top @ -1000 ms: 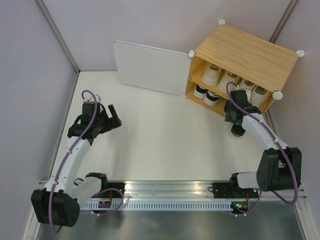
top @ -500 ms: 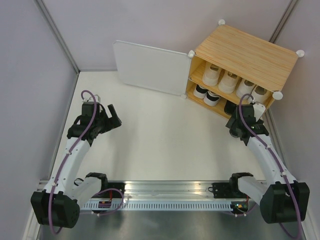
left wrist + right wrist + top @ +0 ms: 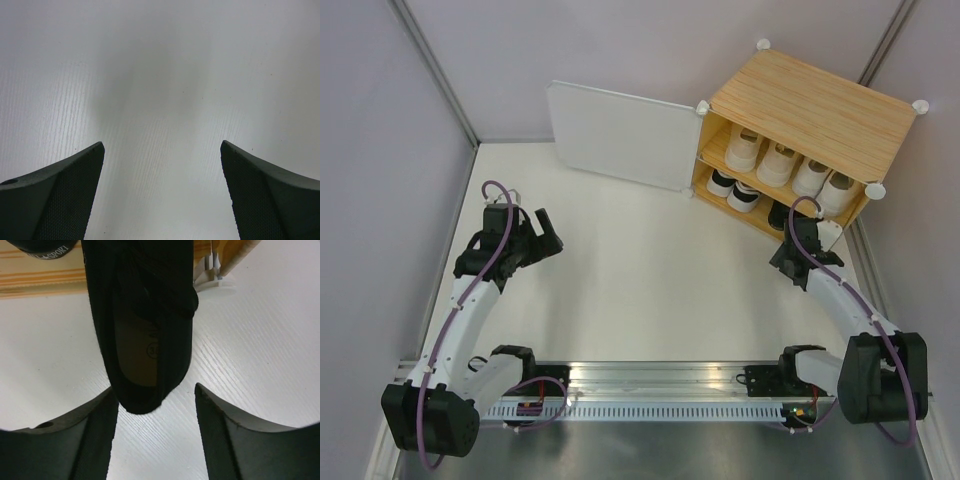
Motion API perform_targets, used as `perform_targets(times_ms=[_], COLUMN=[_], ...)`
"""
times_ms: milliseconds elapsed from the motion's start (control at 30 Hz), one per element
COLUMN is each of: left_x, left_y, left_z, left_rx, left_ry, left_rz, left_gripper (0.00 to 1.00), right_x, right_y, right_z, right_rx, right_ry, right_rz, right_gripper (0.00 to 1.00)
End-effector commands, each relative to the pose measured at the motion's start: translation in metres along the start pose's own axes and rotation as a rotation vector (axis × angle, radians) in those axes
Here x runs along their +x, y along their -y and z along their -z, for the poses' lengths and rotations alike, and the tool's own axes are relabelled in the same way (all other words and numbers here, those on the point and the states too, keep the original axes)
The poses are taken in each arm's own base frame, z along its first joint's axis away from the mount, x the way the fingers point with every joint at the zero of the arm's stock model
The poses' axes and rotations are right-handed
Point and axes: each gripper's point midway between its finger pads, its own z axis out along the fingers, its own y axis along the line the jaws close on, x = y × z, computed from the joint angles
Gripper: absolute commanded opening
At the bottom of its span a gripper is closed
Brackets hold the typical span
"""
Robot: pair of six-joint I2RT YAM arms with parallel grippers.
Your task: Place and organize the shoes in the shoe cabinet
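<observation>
The shoe cabinet [image 3: 810, 105] stands at the far right with its white door [image 3: 620, 135] swung open. Several white and cream shoes [image 3: 778, 163] line its upper shelf. Two white shoes with black trim [image 3: 745, 196] sit on the lower shelf. A black shoe [image 3: 142, 330] lies toe-first at the lower shelf's edge [image 3: 782, 214], its heel on the table. My right gripper [image 3: 155, 389] is open just behind that heel, with the right finger apart from it. My left gripper [image 3: 162, 145] is open over bare table, seen at the left [image 3: 550, 232] from above.
Another dark shoe with white lettering [image 3: 45, 247] sits on the wooden lower shelf [image 3: 35, 277] beside the black one. The cabinet's round white foot [image 3: 220, 279] is just right of the shoe. Grey walls close in on the white table [image 3: 650, 280] on both sides.
The right arm has come down, and its gripper has drawn back a little from the cabinet front. The left arm has not moved.
</observation>
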Motion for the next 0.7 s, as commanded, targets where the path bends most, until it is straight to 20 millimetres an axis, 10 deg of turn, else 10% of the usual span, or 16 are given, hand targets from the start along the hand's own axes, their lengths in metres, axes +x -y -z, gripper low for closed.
perform_targets(times_ms=[0, 333, 667], left_x=[-0.007, -0.006, -0.005], left_y=[0.004, 0.009, 0.009], left_z=[0.003, 0.003, 0.002], left_rx=[0.031, 0.057, 0.054], left_ry=[0.038, 0.027, 0.021], left_rz=[-0.043, -0.044, -0.043], left_gripper=[1.0, 1.0, 1.0], right_x=[-0.011, -0.061, -0.095], right_y=[-0.006, 0.006, -0.005], right_z=[-0.008, 0.0, -0.01], right_rx=[-0.008, 0.081, 0.059], right_ry=[0.051, 0.204, 0.311], right_rz=[-0.056, -0.037, -0.105], right_gripper=[0.63, 0.14, 0.12])
